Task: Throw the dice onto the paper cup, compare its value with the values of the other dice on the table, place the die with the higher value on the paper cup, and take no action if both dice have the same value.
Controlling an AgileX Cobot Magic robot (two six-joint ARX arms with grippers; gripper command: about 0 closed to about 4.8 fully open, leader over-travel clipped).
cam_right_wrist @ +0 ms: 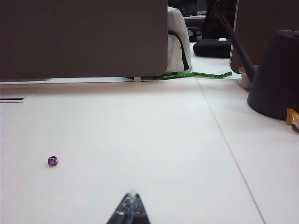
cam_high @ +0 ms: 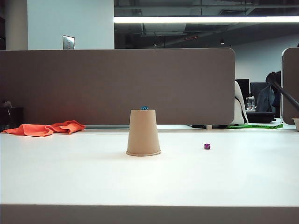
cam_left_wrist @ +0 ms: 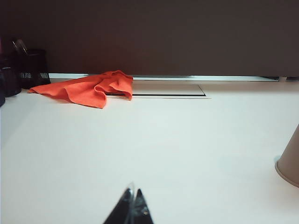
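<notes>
Since blue die (cam_high: 144, 108) sits on upturned base of paper cup (cam_high: 143, 133), centre of exterior frame, we judge higher value already placed. Purple die (cam_high: 207, 146) rests on bare white table (cam_high: 70, 172), right of cup, well apart from it; we read it as lower die, left where it landed. Pips too small to read. Left gripper (cam_left_wrist: 132, 205) fingers pinched together, empty, low in its frame, cup edge far right. Right gripper (cam_right_wrist: 132, 207) likewise closed, empty, purple die lower left. Orange cloth (cam_high: 46, 128) far left, unused.

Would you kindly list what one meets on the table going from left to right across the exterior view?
Orange cloth → paper cup with the blue die on top → purple die.
</notes>
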